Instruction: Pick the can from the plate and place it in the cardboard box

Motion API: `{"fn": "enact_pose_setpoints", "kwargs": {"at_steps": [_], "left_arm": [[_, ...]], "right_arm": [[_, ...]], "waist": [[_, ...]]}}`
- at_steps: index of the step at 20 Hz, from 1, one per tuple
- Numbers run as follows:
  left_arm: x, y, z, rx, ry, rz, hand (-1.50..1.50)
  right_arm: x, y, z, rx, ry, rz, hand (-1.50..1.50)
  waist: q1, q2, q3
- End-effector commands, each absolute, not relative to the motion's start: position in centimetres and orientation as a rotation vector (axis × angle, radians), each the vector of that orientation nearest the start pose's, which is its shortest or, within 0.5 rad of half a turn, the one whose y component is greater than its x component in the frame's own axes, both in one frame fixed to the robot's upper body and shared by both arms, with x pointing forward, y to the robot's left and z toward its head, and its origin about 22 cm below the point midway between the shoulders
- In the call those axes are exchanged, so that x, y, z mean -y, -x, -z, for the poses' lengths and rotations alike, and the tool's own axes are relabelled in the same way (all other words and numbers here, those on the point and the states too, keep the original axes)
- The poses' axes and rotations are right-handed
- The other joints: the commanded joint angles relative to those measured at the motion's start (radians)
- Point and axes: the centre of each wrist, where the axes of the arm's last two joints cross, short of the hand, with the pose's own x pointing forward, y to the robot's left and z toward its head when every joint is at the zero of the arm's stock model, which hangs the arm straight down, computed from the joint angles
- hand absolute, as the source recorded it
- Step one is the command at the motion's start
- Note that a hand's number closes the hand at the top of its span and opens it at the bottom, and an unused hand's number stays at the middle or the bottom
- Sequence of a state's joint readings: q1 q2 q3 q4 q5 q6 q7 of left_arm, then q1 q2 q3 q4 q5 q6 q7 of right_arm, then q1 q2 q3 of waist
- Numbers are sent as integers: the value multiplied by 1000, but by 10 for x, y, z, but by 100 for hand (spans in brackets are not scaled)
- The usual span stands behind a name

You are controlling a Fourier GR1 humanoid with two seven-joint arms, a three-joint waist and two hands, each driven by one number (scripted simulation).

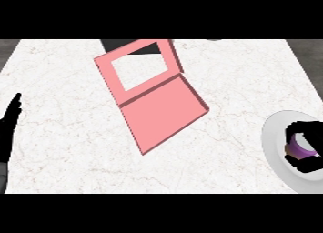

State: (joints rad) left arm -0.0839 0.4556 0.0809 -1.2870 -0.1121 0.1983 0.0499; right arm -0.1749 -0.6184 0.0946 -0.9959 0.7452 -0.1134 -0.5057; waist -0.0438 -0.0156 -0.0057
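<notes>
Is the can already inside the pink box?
No, the can is over the white plate at the right edge, with the right hand curled round it, apart from the pink box.

kitchen: marble counter (76,136), white plate (275,136)

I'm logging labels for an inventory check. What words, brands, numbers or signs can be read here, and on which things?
None can be read.
The can, purple, on the plate in the right hand: no legible label.
The pink cardboard box: plain, no print.
The marble counter and the left hand: no markings.
</notes>
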Motion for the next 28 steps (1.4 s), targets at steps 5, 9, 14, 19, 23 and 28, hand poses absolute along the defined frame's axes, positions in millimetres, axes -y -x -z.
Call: {"fn": "enact_pose_setpoints", "kwargs": {"at_steps": [5,9,14,19,23,28], "left_arm": [[-369,-246,-3,1317,-683,182,0],[-373,-251,-16,1326,-685,174,0],[-358,-242,-7,1334,-649,214,0],[-369,-270,-10,1363,-649,198,0],[-360,-261,-33,1383,-636,230,0],[-365,-267,-22,1369,-646,218,0]], "right_arm": [[347,-267,-23,1363,1136,-904,150],[293,-255,-70,1584,1195,-913,150],[233,-225,-110,1618,1181,-908,150],[174,-248,-159,1686,1020,-850,150],[142,-265,-185,1708,939,-776,150],[106,-301,-187,1665,879,-687,150]], "waist": [[-14,-12,-2],[-3,-7,1],[33,7,4],[46,17,4],[65,14,5],[56,17,5]]}}
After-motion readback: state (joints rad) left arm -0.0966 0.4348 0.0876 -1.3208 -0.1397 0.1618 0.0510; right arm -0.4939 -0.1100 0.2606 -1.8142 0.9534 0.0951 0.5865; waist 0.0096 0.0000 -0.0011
